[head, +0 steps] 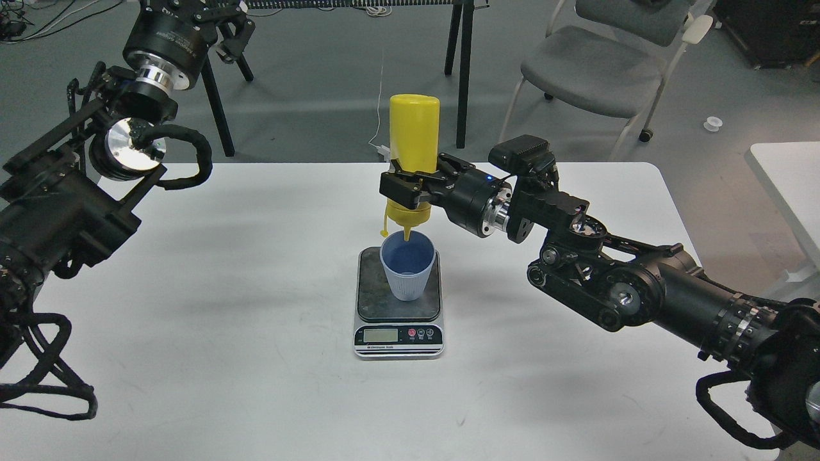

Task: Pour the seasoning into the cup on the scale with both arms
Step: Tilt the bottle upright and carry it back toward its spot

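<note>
The yellow seasoning bottle (414, 134) is held upside down, its nozzle pointing straight into the pale blue cup (407, 265). Its small cap hangs on the tether at the left of the nozzle. The cup stands upright on the dark plate of the scale (398, 333). My right gripper (405, 186) is shut on the bottle's lower body, coming in from the right. My left gripper (225, 25) is raised at the far upper left, well away from the bottle and partly cut by the frame edge. Its fingers seem empty, and I cannot tell how far apart they are.
The white table (256, 358) carries the scale near its middle. A grey chair (602, 64) and black table legs (462, 70) stand on the floor behind. Another white table edge (788, 173) is at the right. My left arm's elbow (64, 205) hangs over the table's left side.
</note>
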Robot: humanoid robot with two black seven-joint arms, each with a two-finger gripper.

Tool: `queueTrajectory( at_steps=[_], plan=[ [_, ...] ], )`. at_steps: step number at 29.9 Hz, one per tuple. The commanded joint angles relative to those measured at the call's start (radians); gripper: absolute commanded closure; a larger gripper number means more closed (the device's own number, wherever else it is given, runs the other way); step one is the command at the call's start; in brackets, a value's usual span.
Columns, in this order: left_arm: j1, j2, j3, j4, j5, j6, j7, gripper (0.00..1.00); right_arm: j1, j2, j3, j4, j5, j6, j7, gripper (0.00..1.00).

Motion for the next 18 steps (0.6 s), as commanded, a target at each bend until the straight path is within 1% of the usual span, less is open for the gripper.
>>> queueTrajectory(
  at_steps=[1,4,6,12,15,18],
  plan=[
    [0.000,-0.002,0.000,0.000,0.000,-0.001,0.002,0.01,-0.004,-0.037,0.008,0.005,0.091,0.005,0.005,0.65],
    [0.000,-0.001,0.000,0.000,0.000,-0.001,0.002,0.01,-0.002,-0.077,0.011,0.022,0.255,0.013,0.005,0.65],
    [0.000,-0.001,0.002,0.000,0.000,-0.001,0.002,0.01,-0.002,-0.092,0.016,0.040,0.404,0.015,0.003,0.65],
    [0.000,-0.002,0.002,0.000,0.002,-0.001,0.002,0.01,-0.018,-0.198,0.021,0.114,0.842,0.024,0.003,0.65],
    [-0.001,-0.002,0.002,0.000,0.000,0.000,0.002,0.01,-0.053,-0.270,0.050,0.163,1.040,0.076,0.009,0.65],
    [-0.001,-0.002,0.002,0.000,0.002,0.000,0.002,0.01,-0.131,-0.313,0.146,0.198,1.243,0.161,0.009,0.65]
  ],
)
